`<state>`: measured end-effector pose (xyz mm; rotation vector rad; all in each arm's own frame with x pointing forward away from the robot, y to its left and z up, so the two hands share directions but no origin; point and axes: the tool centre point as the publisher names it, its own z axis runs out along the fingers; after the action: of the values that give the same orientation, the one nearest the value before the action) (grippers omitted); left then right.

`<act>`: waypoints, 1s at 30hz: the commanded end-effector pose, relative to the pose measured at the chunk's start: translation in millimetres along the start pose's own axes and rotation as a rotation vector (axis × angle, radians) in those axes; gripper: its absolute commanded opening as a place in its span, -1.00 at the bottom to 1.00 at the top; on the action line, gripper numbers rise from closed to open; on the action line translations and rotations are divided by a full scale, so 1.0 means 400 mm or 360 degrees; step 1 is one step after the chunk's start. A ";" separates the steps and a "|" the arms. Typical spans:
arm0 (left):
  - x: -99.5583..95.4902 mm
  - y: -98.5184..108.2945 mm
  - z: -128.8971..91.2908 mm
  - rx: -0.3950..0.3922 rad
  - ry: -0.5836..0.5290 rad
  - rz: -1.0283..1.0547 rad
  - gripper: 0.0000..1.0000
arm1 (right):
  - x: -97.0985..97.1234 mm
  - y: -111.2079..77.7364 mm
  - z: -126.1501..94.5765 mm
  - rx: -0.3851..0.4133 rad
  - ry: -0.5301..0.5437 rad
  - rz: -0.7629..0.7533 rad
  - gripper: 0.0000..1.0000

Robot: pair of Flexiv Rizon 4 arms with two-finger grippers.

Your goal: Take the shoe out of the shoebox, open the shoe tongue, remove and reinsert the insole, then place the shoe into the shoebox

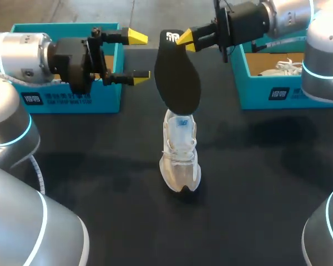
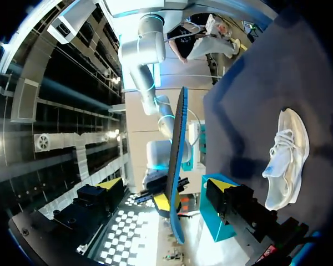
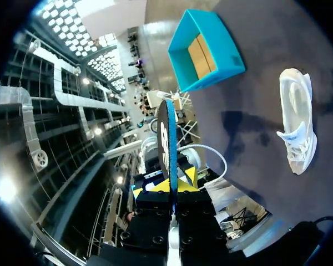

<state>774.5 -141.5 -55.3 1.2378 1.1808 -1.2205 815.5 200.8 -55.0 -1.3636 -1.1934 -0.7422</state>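
Black cloth covers the table (image 1: 100, 166), and all the work is near its middle. The right gripper (image 1: 184, 37) is closed on the far end of the black insole (image 1: 177, 77). In its own wrist view the yellow tips press the thin insole (image 3: 167, 144) from two sides. The insole is held out roughly level from this one pinch, and its other end is over the far end of the white shoe (image 1: 180, 155). It does not touch the shoe.

The left gripper (image 1: 137, 57) is just to the left of the insole, with its fingers wide apart and nothing in them. The shoe stands on the cloth with its toe toward the near side, and nothing holds it. One teal shoebox (image 1: 72, 100) is at the far left and another shoebox (image 1: 266, 91) at the far right, both well apart from the shoe.

I think the main risk is at the shoe opening. If the insole is pushed down while the shoe is free, the shoe may slide or fall on its side. The soft insole may also bend against the tongue or the collar and not enter. As the grip is only on one end, the insole can swing or slip out.
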 end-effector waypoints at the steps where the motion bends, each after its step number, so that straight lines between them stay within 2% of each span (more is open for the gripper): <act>1: 0.004 -0.002 0.020 0.0008 -0.0012 -0.0002 0.87 | 0.006 0.014 0.015 -0.0003 -0.0013 0.0007 -1.00; 5: 0.003 -0.007 0.032 0.0024 -0.0031 -0.0008 0.80 | 0.010 0.022 0.028 -0.0010 -0.0014 0.0008 -1.00; 7: 0.004 -0.009 0.038 0.0027 -0.0038 -0.0010 0.64 | 0.012 0.026 0.034 -0.0014 -0.0010 0.0008 -1.00; 10: 0.006 -0.011 0.047 0.0024 -0.0058 -0.0012 0.30 | 0.013 0.029 0.043 -0.0023 -0.0002 0.0011 -1.00; 12: 0.007 -0.013 0.052 0.0024 -0.0064 -0.0010 -0.01 | 0.013 0.030 0.049 -0.0027 0.0005 0.0014 -1.00; 14: 0.010 -0.014 0.056 0.0020 -0.0068 -0.0007 -0.04 | 0.013 0.031 0.053 -0.0029 0.0010 0.0016 -1.00; 18: 0.014 -0.014 0.062 0.0015 -0.0071 -0.0005 -0.23 | 0.020 0.030 0.065 -0.0029 0.0021 0.0019 -1.00; 21: 0.016 -0.014 0.066 0.0012 -0.0074 -0.0003 -0.60 | 0.018 0.035 0.068 -0.0027 0.0028 0.0014 -1.00; 23: 0.017 -0.014 0.066 0.0010 -0.0073 0.0002 -0.77 | 0.018 0.035 0.067 -0.0027 0.0028 0.0010 -1.00; 24: 0.018 -0.014 0.066 0.0011 -0.0070 0.0005 -1.00 | 0.019 0.035 0.066 -0.0027 0.0027 0.0009 -1.00; 29: 0.024 -0.015 0.063 0.0023 -0.0056 0.0003 -1.00 | 0.014 0.035 0.058 -0.0058 0.0043 -0.0031 -1.00; 30: 0.026 -0.015 0.062 0.0025 -0.0054 0.0000 -1.00 | 0.013 0.034 0.058 -0.0061 0.0049 -0.0040 -0.51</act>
<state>768.1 -166.2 -64.7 1.2193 1.1514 -1.2459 827.1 226.9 -57.0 -1.3652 -1.1868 -0.7879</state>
